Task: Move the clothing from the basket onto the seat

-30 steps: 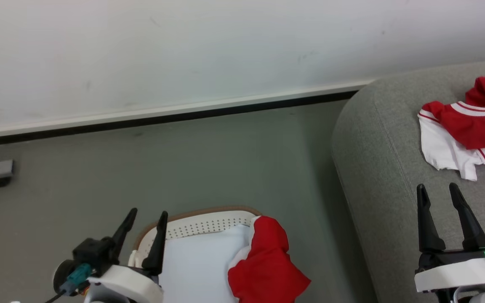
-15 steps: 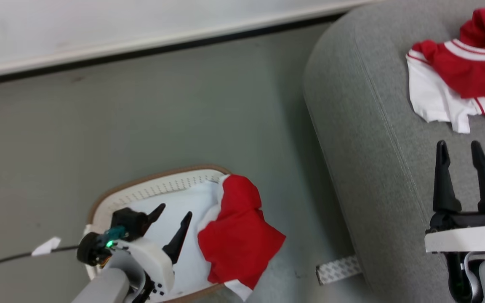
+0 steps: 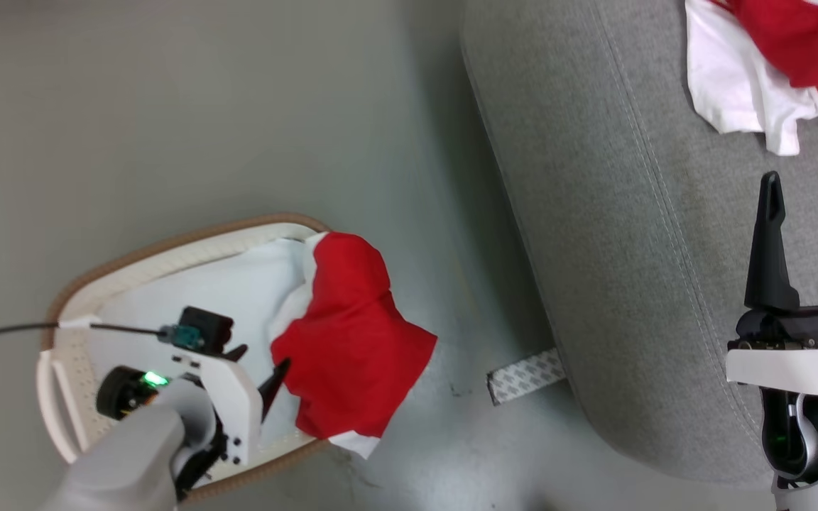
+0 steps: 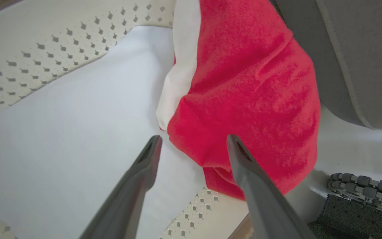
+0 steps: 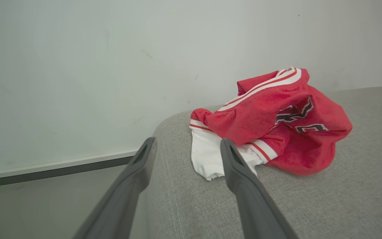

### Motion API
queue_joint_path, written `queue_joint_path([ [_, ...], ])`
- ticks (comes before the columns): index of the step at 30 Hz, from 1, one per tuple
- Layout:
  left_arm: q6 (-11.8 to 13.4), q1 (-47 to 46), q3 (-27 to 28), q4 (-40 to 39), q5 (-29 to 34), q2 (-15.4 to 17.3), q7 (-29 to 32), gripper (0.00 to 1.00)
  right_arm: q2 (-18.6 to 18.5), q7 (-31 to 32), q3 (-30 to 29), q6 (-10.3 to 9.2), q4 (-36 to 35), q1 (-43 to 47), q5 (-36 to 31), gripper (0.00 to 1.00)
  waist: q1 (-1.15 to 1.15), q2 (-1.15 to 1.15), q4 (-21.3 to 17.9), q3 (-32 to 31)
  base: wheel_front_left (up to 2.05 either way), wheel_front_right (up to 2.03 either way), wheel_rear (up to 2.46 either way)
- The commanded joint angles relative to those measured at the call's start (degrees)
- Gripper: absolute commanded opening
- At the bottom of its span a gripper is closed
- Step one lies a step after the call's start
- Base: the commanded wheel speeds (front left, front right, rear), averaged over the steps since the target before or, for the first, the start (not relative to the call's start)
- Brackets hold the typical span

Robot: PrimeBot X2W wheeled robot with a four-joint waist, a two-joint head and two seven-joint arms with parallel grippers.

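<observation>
Shows left gripper (image 3: 263, 357) lower left, jaws released, angled into basket (image 3: 167, 241) beside red clothing (image 3: 352, 333) draped over its rim, apparently lined up for a pinch. Parks right gripper (image 3: 803, 177), jaws released, over seat (image 3: 593, 213) near second garment (image 3: 728, 92), upper right.

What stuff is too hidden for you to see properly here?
- Jersey on the seat: head view's top and right edges cut it off.
- Its numbers: right wrist view, folds hide parts, unreadable.
- Basket floor: left wrist view, the white pad and red garment cover it.
</observation>
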Motion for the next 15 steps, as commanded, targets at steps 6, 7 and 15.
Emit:
queue_joint_path([
  [6, 0.10, -3.84, -2.97, 2.01, -5.65, 2.89, 3.68, 1.00, 0.24, -0.02, 1.32, -0.13, -2.58, -1.44, 1.90, 1.00, -0.02, 0.00, -4.16, 5.57, 0.00, 0.00, 0.00],
  [7, 0.10, -4.33, -3.61, 2.42, -6.10, 3.26, 4.41, 1.00, 0.23, -0.02, 1.52, -0.13, -2.98, -1.42, 2.27, 1.00, -0.02, 0.00, -4.55, 6.14, 0.00, 0.00, 0.00],
  [15, 0.10, -7.48, -6.60, 4.31, -11.32, 5.45, 7.17, 1.00, 0.24, -0.02, 2.85, -0.13, -5.23, -1.53, 4.83, 1.00, -0.02, 0.00, -7.11, 9.75, 0.00, 0.00, 0.00],
])
